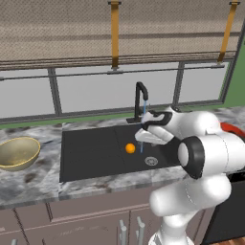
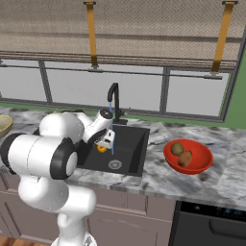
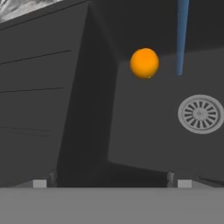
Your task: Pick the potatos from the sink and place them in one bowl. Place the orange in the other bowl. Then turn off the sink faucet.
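The bright orange [image 1: 130, 148] lies on the floor of the black sink [image 1: 91, 153], just left of the thin water stream [image 1: 142, 141] falling from the black faucet [image 1: 140, 100]. My gripper [image 1: 143, 138] hangs open over the basin, right of and above the orange, with nothing between its fingers. In the hand view the orange [image 3: 144, 63] sits ahead of the open gripper [image 3: 111, 183], beside the stream [image 3: 181, 37]. Both potatos, olive-brown [image 2: 177, 148] and reddish-brown [image 2: 185, 158], rest in the red bowl [image 2: 193, 169] on the counter right of the sink. The tan-yellow bowl [image 1: 16, 152] stands left of the sink.
A round silver drain [image 3: 200, 113] lies right of the orange on the basin floor. Grey marbled counter [image 1: 28, 184] surrounds the sink. A window wall [image 1: 95, 88] runs behind the faucet. A dark appliance top [image 2: 211, 218] sits below the counter at the right.
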